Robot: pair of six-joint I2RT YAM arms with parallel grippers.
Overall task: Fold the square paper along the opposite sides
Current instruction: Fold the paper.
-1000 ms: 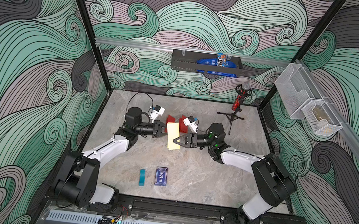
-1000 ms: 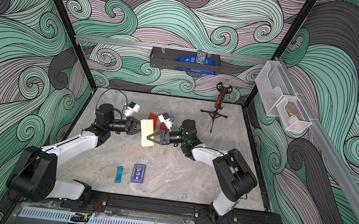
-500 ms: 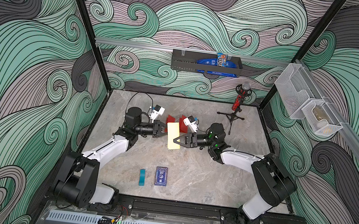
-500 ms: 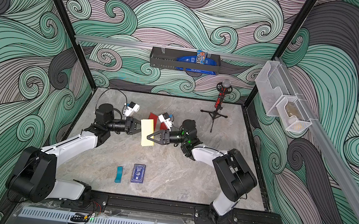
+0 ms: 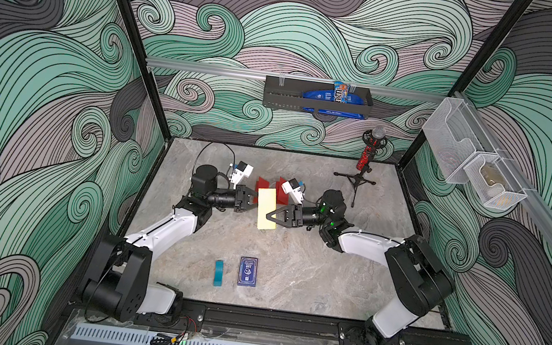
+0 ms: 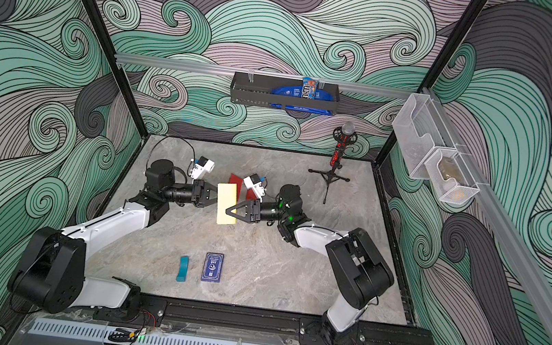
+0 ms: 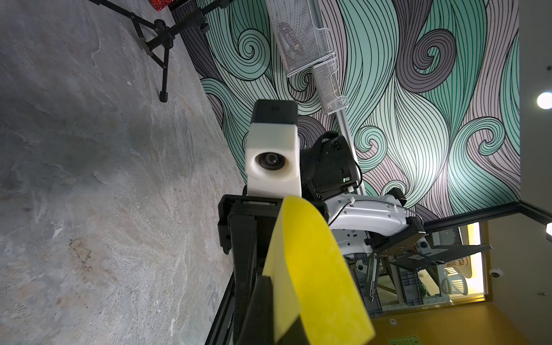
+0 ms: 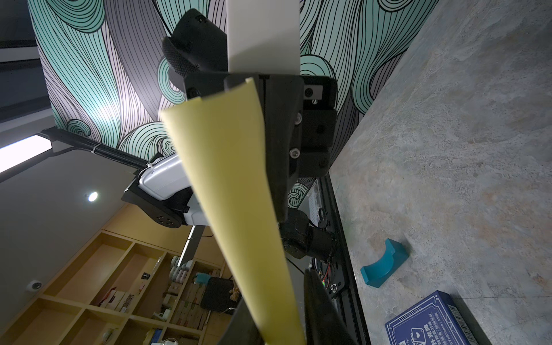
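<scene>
In both top views nothing has moved: the thin, smooth yellow paper (image 5: 266, 208) (image 6: 226, 203), bent into a long strip running back to front, hangs over the grey stone table (image 5: 293, 254). Left wrist view: the left gripper (image 7: 274, 304) squeezes its edge tight. Right wrist view: the right gripper (image 8: 274, 325), jaws slightly apart, reaches around the curved sheet.

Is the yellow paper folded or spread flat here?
Folded over: the yellow paper shows as a narrow rectangle in both top views, and the left wrist view shows two layers. Crease sharpness: cannot tell.
</scene>
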